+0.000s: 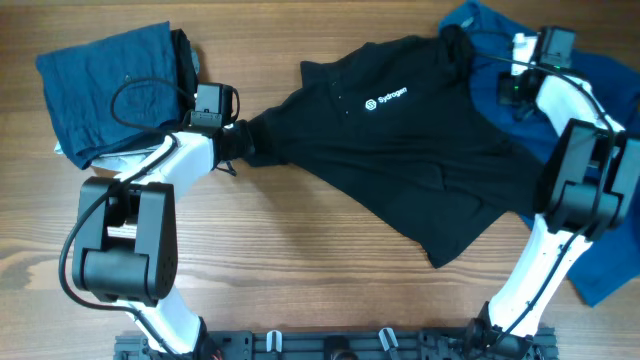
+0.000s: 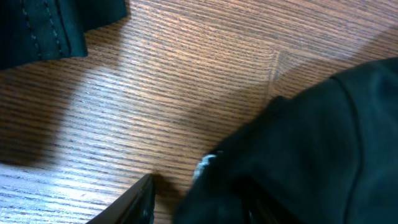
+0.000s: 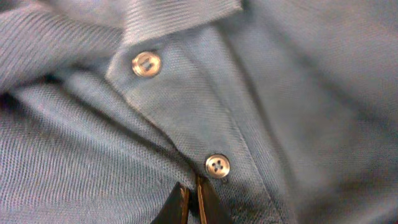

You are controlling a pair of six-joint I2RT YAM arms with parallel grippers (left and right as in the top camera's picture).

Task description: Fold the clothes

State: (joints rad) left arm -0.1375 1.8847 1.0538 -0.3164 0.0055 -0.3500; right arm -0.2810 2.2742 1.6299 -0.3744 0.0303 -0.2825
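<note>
- Jaws of the left gripper [image 1: 234,141] stand partly open around a bunched edge of the black polo shirt [image 1: 400,150], whose cloth hides one finger in the wrist view.
- Jaws of the right gripper [image 3: 189,202] are pressed fully together, tips on the placket of a blue shirt [image 3: 186,106], just below a button [image 3: 217,165]; whether cloth is pinched I cannot tell.
- The black polo shirt lies spread across the table [image 1: 300,260], white logo [image 1: 385,99] up, overlapping the blue shirt.
- A folded blue garment [image 1: 110,80] sits far left.
</note>
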